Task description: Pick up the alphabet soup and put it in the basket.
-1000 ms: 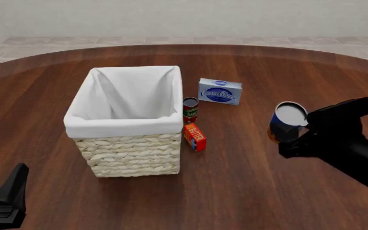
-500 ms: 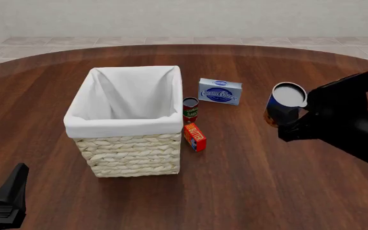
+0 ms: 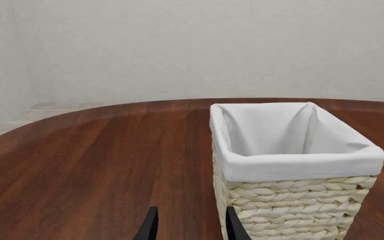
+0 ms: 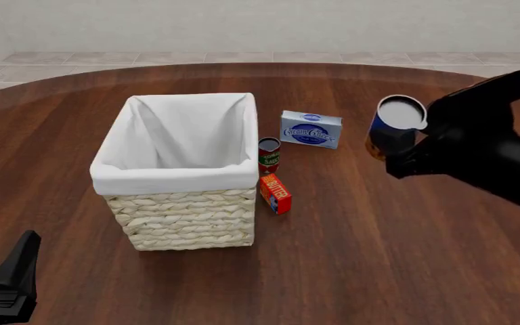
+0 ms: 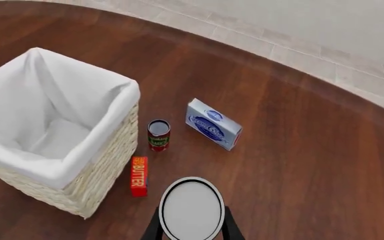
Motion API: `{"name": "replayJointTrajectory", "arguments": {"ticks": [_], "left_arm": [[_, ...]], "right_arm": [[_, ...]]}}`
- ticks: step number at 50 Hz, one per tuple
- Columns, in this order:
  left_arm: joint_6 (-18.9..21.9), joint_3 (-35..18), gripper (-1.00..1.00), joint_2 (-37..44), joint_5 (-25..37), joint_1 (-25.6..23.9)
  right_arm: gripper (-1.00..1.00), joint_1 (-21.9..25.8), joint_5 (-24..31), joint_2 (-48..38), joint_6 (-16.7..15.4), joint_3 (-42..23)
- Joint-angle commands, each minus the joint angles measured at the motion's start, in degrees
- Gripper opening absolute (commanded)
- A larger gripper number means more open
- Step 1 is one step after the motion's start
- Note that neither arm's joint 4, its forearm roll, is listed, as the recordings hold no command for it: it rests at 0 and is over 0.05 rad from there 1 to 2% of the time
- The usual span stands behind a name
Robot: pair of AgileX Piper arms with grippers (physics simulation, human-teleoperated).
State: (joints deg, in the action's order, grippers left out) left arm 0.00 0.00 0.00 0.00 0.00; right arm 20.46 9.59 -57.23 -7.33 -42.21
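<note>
Dark round wooden table (image 4: 351, 257) stands on a pale tiled floor beneath a plain light wall. Since a second ago the right gripper (image 4: 411, 145), clamped on the alphabet soup (image 4: 394, 134), has risen higher, well right of the basket (image 4: 181, 169). The can shows its blue label and silver-white lid. The left gripper (image 4: 11, 284) rests low, fingers slightly apart.

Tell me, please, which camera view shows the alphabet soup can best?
The front view: the alphabet soup shows its blue label and lid, held in the right hand. The right wrist view shows only its lid; the left wrist view misses it.
</note>
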Motion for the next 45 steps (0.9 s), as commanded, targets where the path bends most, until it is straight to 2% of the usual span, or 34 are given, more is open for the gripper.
{"name": "replayJointTrajectory", "arguments": {"ticks": [1,25,45], "left_arm": [[0.0,0.0,1.0,0.0,0.0,0.0],[0.0,0.0,1.0,0.0,0.0,0.0],[0.0,0.0,1.0,0.0,0.0,0.0]], "right_arm": [[-1.0,0.8,-0.7,-2.3,1.1,-2.8],[-1.0,3.4,-1.1,-6.4,0.9,-7.5],[-1.0,5.3,0.5,-9.2,-1.3,-13.0]]}}
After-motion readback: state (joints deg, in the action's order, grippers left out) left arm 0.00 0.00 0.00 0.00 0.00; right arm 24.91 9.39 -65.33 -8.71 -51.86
